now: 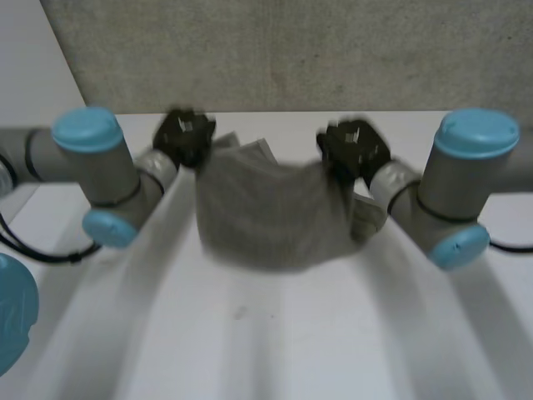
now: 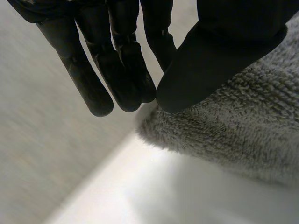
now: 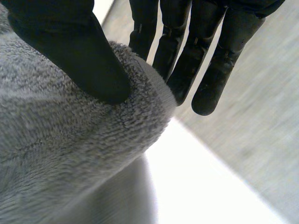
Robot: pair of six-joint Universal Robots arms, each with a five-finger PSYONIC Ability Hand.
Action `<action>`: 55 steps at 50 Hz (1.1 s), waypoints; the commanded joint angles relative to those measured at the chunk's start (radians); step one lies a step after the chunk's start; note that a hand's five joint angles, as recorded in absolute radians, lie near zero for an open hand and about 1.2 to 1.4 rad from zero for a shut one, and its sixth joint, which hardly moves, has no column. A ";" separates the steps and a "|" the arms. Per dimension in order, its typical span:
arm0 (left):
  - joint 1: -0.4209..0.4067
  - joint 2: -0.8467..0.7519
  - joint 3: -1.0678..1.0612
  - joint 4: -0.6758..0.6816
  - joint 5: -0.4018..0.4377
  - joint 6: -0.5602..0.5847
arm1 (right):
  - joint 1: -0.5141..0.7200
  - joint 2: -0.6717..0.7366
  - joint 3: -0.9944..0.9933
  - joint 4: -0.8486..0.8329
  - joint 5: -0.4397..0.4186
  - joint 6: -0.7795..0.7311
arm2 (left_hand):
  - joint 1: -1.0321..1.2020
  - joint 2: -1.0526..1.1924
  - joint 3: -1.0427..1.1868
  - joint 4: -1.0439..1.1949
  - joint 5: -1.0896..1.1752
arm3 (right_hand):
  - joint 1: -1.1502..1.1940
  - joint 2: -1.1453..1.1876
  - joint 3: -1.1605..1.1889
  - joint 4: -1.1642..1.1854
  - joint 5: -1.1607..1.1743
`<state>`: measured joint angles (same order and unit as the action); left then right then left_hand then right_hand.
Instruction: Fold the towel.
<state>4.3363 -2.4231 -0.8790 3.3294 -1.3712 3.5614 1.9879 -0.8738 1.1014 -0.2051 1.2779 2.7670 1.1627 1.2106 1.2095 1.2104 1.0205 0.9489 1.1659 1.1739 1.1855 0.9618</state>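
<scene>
One grey terry towel [image 1: 271,212] hangs slack above the white table [image 1: 275,342], stretched between both hands and sagging in the middle. The left robot hand [image 1: 185,135] holds one upper corner. Its thumb [image 2: 210,60] presses the pile against straight fingers [image 2: 93,84] at the towel's edge. The right robot hand [image 1: 350,148] pinches the other upper corner in the same way, with its thumb [image 3: 79,51] on the cloth and its fingers [image 3: 187,70] behind the fold. Part of the towel lies bunched by the right arm [image 1: 454,196]. A grey textured wall [image 1: 291,50] stands behind the table.
</scene>
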 commanded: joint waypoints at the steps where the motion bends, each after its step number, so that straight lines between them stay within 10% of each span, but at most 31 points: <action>1: -0.001 0.111 0.299 0.113 -0.126 -0.018 | 0.003 -0.083 -0.228 -0.259 0.145 -0.107 | 0.234 0.186 0.187 0.186 0.201 | 0.447 0.230 0.222 0.211 0.260; 10: -0.007 0.309 0.126 0.190 -0.134 -0.056 | 0.003 -0.183 -0.190 -0.261 0.118 -0.107 | 0.234 0.186 0.187 0.186 0.201 | 0.447 0.230 0.222 0.211 0.260; 25: -0.030 0.446 -0.753 0.173 -0.123 -0.035 | 0.006 -0.139 0.199 0.317 0.024 -0.168 | 0.234 0.186 0.187 0.186 0.201 | 0.447 0.230 0.222 0.211 0.260; 34: -0.057 0.461 -0.841 0.048 -0.127 0.011 | -0.008 -0.166 0.275 0.380 0.009 -0.152 | 0.234 0.186 0.187 0.186 0.201 | 0.369 0.152 0.144 0.133 0.182; 40: -0.070 0.557 -0.845 -0.028 -0.129 0.001 | -0.009 -0.235 0.328 0.377 0.006 -0.127 | 0.234 0.186 0.187 0.186 0.201 | -0.182 -0.399 -0.407 -0.419 -0.369; 55: -0.130 0.665 -0.879 -0.041 -0.129 -0.006 | -0.073 -0.263 0.385 0.351 -0.123 -0.181 | 0.234 0.186 0.187 0.186 0.201 | -0.171 -0.388 -0.396 -0.408 -0.358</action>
<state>4.2197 -1.7749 -1.7522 3.2865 -1.5003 3.5575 1.9199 -1.1372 1.4677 0.1624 1.2304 2.6278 1.2001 1.2169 1.2159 1.2173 1.0407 0.6096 0.7108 0.6949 0.6925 0.5227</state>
